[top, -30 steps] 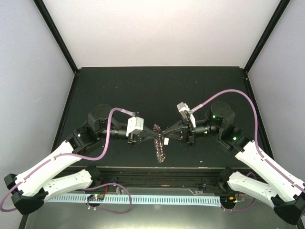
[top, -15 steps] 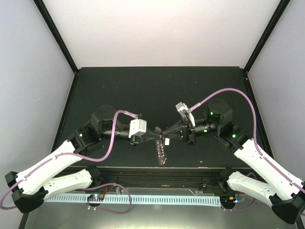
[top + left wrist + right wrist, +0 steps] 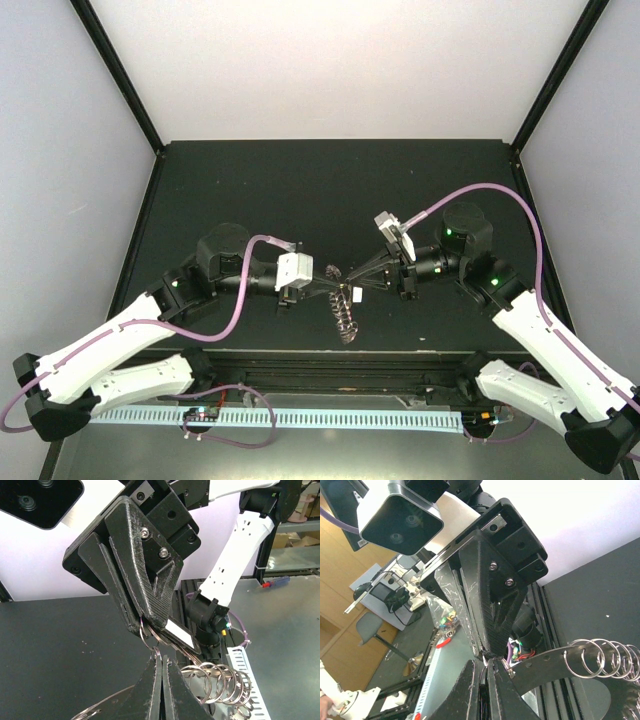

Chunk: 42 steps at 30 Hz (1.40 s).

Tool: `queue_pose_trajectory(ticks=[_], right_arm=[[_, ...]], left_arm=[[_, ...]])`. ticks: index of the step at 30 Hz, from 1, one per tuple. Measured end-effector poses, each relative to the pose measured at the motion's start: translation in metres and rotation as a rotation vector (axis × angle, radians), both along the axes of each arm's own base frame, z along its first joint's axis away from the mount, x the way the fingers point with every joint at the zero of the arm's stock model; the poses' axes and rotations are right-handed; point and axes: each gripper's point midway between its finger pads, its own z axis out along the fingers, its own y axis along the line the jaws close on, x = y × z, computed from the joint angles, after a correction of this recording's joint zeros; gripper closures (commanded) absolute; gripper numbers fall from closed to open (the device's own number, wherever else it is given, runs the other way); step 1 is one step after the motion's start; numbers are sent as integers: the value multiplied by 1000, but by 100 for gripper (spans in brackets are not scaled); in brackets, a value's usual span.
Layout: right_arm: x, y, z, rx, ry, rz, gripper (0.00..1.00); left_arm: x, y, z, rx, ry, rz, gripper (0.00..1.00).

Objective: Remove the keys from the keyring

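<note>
A dark surface [image 3: 330, 190] is filling the middle of the top view. The left arm [image 3: 120, 335] is reaching in from the lower left corner and the right arm [image 3: 540, 330] from the lower right, and the two are meeting tip to tip at the centre of the frame.

In the left wrist view, the left claw [image 3: 161, 675] is rising from the bottom edge with its fingers pressed together on a thin wire of the keyring [image 3: 345, 318]. The right claw [image 3: 482, 672] is likewise pinching the ring from the opposite side. The keyring is hanging just below the joined tips, off the surface. Its row of wire loops [image 3: 220, 680] is trailing toward the lower right of the left wrist view, and a small white tag [image 3: 179, 633] is lying just above them. No key can be seen hanging among the loops.
</note>
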Motion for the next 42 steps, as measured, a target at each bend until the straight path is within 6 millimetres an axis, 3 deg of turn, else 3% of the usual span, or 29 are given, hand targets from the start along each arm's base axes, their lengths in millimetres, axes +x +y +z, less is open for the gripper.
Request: queue_pose_trajectory(ticks=[20,36,42], right_arm=[[-2,-5,7,13,45,9,99],[6,2,1,51,53,-13,99],[17,8,-6,46,73,-47,99]], left_arm=[[1,-13,-6,31,-56,49,98],[20,-16,-13,56,-28,171,98],[31,-12,-20,86,1,243,98]])
